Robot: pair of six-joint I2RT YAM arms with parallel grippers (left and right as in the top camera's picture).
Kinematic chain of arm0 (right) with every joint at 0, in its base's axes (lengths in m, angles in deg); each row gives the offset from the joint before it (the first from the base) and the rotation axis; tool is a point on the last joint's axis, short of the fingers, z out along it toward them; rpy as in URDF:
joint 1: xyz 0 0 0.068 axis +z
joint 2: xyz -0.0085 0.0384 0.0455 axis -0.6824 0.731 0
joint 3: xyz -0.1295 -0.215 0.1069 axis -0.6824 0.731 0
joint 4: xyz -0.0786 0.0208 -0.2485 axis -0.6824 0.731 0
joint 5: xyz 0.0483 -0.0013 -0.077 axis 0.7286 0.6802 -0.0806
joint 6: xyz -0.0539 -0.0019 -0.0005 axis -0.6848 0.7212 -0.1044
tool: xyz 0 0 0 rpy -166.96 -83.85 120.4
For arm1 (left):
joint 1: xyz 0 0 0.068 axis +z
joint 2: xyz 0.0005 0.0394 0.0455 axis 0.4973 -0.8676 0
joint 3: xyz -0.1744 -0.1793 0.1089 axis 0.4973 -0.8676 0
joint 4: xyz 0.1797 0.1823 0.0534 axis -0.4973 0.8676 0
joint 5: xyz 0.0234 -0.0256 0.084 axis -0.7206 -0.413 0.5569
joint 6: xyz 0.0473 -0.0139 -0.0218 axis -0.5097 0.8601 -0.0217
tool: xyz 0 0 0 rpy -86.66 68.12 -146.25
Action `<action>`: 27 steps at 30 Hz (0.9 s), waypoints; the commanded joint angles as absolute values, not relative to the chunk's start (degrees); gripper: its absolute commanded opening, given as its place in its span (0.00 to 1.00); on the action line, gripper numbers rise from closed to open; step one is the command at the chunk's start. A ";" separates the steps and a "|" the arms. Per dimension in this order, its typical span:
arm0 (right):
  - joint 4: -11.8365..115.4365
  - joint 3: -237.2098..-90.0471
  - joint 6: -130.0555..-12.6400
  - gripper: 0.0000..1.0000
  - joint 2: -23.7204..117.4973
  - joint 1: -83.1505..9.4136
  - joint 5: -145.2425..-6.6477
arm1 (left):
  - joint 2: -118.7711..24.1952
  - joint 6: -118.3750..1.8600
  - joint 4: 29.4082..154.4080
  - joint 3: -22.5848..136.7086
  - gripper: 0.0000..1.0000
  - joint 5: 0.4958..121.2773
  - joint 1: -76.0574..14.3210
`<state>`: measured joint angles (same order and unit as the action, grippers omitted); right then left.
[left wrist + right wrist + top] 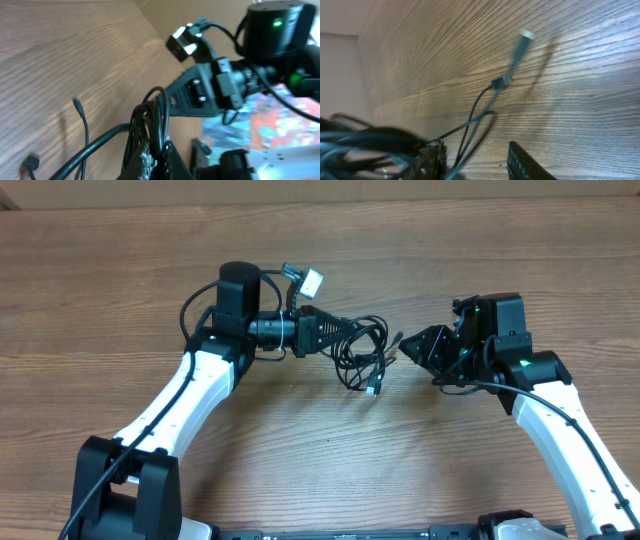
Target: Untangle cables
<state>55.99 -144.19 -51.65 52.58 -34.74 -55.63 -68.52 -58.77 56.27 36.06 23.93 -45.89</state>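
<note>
The cables [362, 348] form a loose black tangle at the middle of the wooden table, with a plug end [375, 388] trailing toward the front. My left gripper [345, 332] reaches in from the left and is shut on several strands of the cables [150, 120]; in the left wrist view its jaws [159, 152] pinch them tightly. Just right of the tangle is my right gripper [405, 348], pointing left. In the right wrist view its fingers [432, 160] stand apart, and thin strands [475, 125] run between them, close to the left finger. A plug [520, 42] lies beyond.
The wooden table [320, 470] stretches all around. Both white arms come in from the front corners. A small camera sits behind my left wrist.
</note>
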 commanded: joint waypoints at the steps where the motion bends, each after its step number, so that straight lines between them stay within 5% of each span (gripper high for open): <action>1: 55.79 -144.84 -52.35 0.42 52.54 -34.72 -52.00 | -67.04 -64.74 56.66 37.02 0.04 26.51 -45.76; 6: 55.57 -144.84 -54.52 0.45 52.54 -34.72 -49.29 | -67.04 -66.90 58.39 37.02 0.04 24.36 -47.56; 15: 58.35 -144.84 -82.23 0.50 52.54 -34.72 -46.80 | -67.04 -69.44 64.58 37.02 0.04 14.64 -48.54; 27: 53.52 -144.84 -88.59 0.57 52.54 -34.72 -29.07 | -67.04 -61.18 64.55 37.02 0.04 9.15 -48.47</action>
<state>55.44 -144.19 -84.79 52.58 -34.78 -39.89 -68.52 -63.06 64.77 36.06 13.39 -48.43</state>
